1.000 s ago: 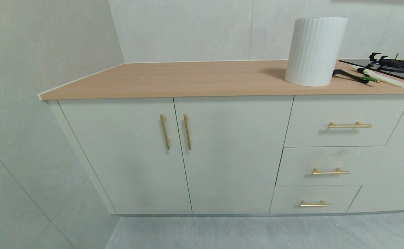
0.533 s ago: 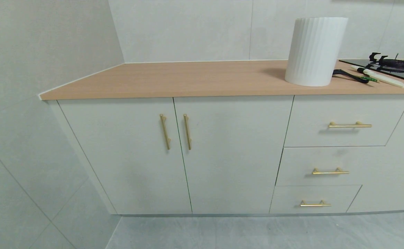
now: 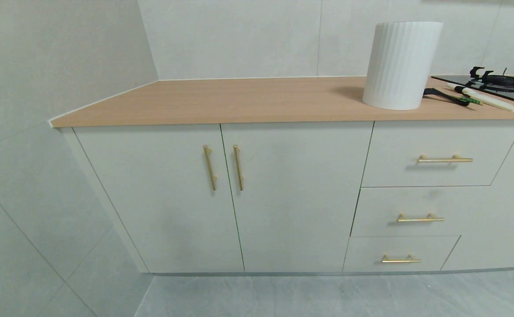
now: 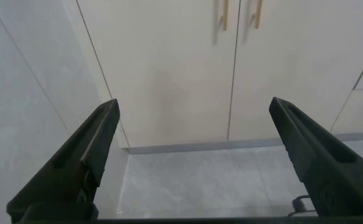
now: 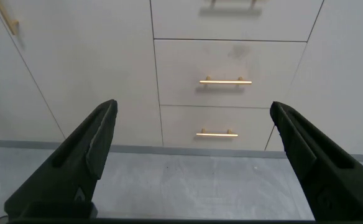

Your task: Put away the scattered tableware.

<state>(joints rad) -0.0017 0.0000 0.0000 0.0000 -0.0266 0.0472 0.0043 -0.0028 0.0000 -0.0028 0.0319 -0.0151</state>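
Jaws wide on both: left gripper [image 4: 194, 106] and right gripper [image 5: 194, 106] carry nothing, hanging low facing the cabinet doors [image 4: 169, 68] and drawers [image 5: 225, 68]. Black-handled utensil [image 3: 444, 96] and white-handled utensil [image 3: 488, 100] lie loose at upper right of head view, just beside the white ribbed holder [image 3: 401, 66] on the bench [image 3: 239, 101]. Nothing stowed yet, by the looks; whole job's left.
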